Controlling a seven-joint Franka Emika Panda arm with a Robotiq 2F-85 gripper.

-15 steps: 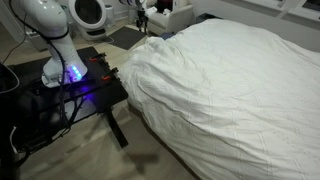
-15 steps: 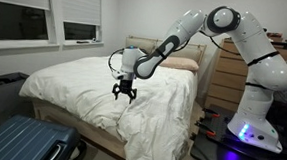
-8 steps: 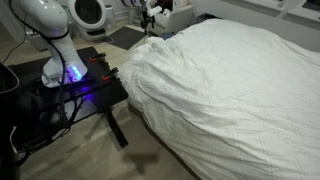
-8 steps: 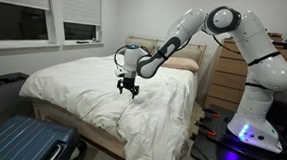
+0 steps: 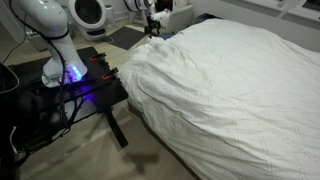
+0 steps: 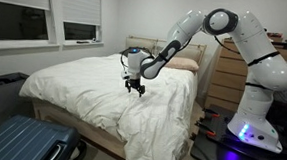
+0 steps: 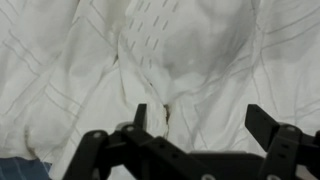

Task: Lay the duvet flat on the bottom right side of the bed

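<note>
The white puffy duvet (image 5: 230, 90) covers the bed (image 6: 56, 120) and shows in both exterior views (image 6: 103, 93); one corner hangs down over the bed's side near the black table. My gripper (image 6: 134, 88) hovers open and empty a little above the duvet, near the foot end; it also shows at the top of an exterior view (image 5: 151, 27). In the wrist view the two fingers (image 7: 200, 118) are spread wide over wrinkled, striped white fabric (image 7: 180, 50), holding nothing.
A black metal-framed table with glowing electronics (image 5: 70, 85) carries my base next to the bed. A blue suitcase (image 6: 24, 143) lies on the floor at the bed's foot. A pillow (image 6: 181, 64) and headboard (image 6: 146, 44) are at the far end; a wooden dresser (image 6: 224, 80) stands beside them.
My gripper has moved across the duvet towards the headboard end and dipped slightly. The duvet has not visibly moved.
</note>
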